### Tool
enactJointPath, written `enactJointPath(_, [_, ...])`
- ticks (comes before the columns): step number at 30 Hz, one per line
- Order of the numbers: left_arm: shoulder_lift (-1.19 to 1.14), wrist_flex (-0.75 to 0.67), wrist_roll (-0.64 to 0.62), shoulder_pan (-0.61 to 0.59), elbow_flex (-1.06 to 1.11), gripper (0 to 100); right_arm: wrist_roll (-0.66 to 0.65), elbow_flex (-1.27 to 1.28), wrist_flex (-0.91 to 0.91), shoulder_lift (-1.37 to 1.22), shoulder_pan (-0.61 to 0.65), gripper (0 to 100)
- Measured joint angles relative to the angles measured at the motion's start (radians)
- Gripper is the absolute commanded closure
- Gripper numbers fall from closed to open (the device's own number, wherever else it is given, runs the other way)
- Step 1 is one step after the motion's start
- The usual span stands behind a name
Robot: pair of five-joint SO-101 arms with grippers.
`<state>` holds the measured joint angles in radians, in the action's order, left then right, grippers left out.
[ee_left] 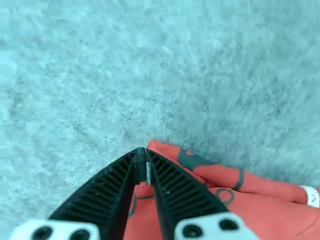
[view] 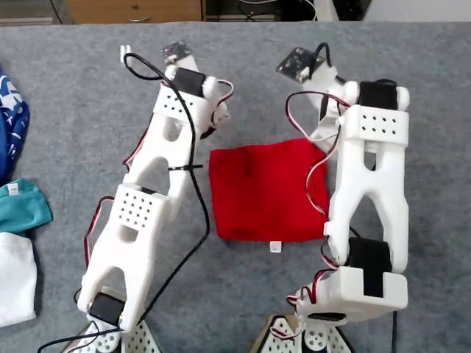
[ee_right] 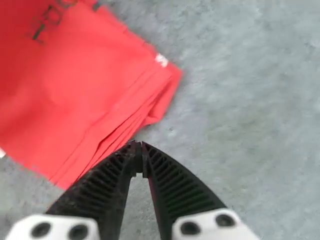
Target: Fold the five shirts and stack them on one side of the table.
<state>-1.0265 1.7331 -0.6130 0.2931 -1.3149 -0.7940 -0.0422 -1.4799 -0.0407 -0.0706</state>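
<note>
Black ribbed jaws of the left gripper [ee_left: 142,159] are seen pressed together at a corner of the folded red shirt [view: 265,191], which lies flat mid-table between both arms. The right gripper [ee_right: 138,150] is likewise closed beside its edge. The soft, light, limp cloth is judged best pinched at its layered corners.

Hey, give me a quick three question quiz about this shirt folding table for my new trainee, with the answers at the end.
1. True or false: the red shirt lies crumpled in a ball.
2. Which lies right beside the white shirt? A teal shirt; B yellow shirt; C black shirt.
3. Left tool: are its jaws open or shut?
Key: 1 false, it lies flat and folded; 2 A; 3 shut.
</note>
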Motion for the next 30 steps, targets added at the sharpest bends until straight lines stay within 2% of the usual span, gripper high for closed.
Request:
enactJointPath(6, [-0.049, 0.0, 0.008, 0.011, 0.0, 98, -0.107, 0.187, 0.0, 0.0, 0.0, 99.3])
enactJointPath(10, [-0.075, 0.0, 0.012, 0.017, 0.0, 98, -0.13, 0.261, 0.02, 0.0, 0.0, 99.3])
enactJointPath(21, [-0.224, -0.008, 0.017, 0.06, -0.064, 98, -0.133, 0.519, 0.278, 0.0, -0.002, 99.3])
enactJointPath(30, [-0.256, -0.006, 0.015, 0.058, -0.112, 98, -0.133, 0.598, 0.423, 0.0, -0.095, 99.3])
